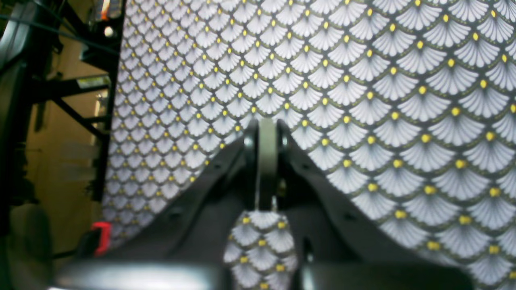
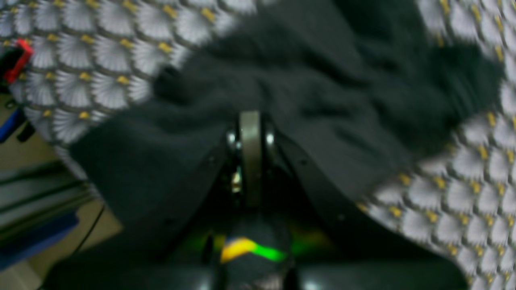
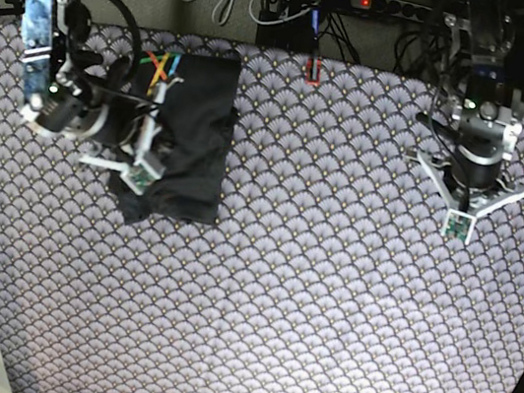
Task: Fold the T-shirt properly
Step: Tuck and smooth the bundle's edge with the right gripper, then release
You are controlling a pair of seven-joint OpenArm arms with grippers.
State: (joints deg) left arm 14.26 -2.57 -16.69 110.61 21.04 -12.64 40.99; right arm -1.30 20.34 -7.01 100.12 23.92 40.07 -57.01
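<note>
From the base view I have the T-shirt lying as a compact dark rectangle at the far left of the tablecloth, already folded down narrow. Its long axis runs far-to-near, with the striped mark at its far-left corner and a rumpled edge at the near end. My right gripper is directly over the shirt's left near part — its wrist view shows dark fabric filling the frame under the fingertips, jaws pressed together with no cloth visibly pinched between them. My left gripper sits well apart at the far right over bare cloth, jaws likewise closed on nothing. So the right arm is plainly the nearer one — any tidying of that near edge, I judge, falls to it, working along the shirt's length.
</note>
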